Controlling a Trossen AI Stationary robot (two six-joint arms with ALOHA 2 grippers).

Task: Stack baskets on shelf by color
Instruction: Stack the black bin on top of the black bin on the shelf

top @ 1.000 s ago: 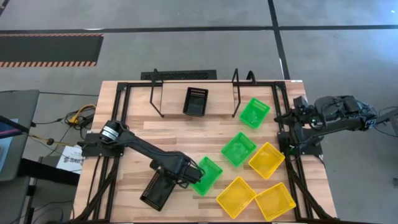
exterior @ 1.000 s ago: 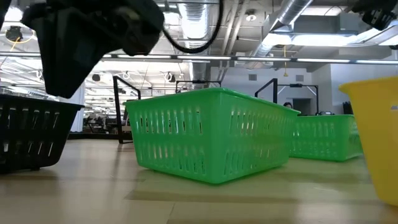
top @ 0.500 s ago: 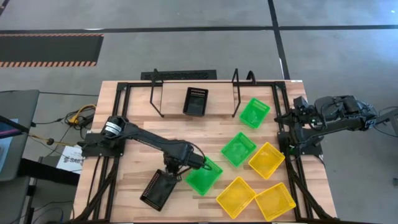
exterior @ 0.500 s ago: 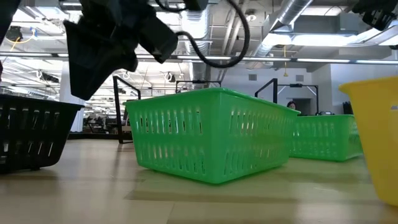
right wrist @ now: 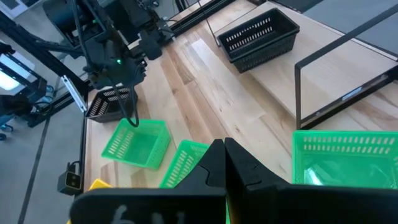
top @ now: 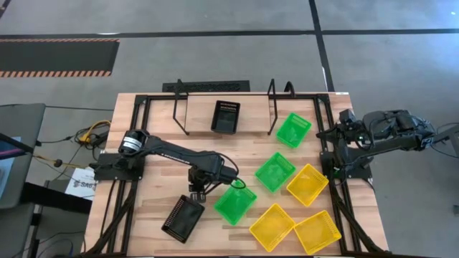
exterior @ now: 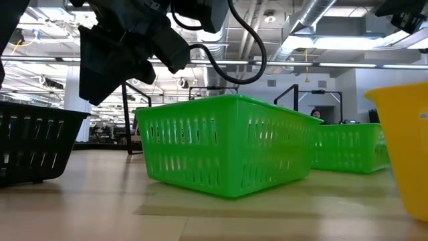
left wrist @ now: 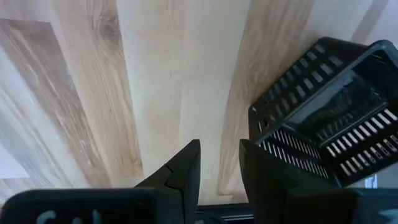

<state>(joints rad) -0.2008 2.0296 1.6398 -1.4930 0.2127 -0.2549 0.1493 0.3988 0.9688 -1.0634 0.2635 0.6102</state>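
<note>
Left wrist view: left gripper [left wrist: 219, 163] parted, empty.

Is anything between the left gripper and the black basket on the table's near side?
Nothing visible. The left gripper hangs empty over bare wood, just beside the black basket. The nearest green basket sits off to its other side, not between them.

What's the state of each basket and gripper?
Left gripper: fingers apart, empty, above the table.
Right gripper: fingers shut, empty, at the table's right edge.
Black basket on shelf: upright.
Black basket on table: upright, loose.
Green baskets: three, upright, unstacked.
Yellow baskets: three, upright, unstacked.
</note>
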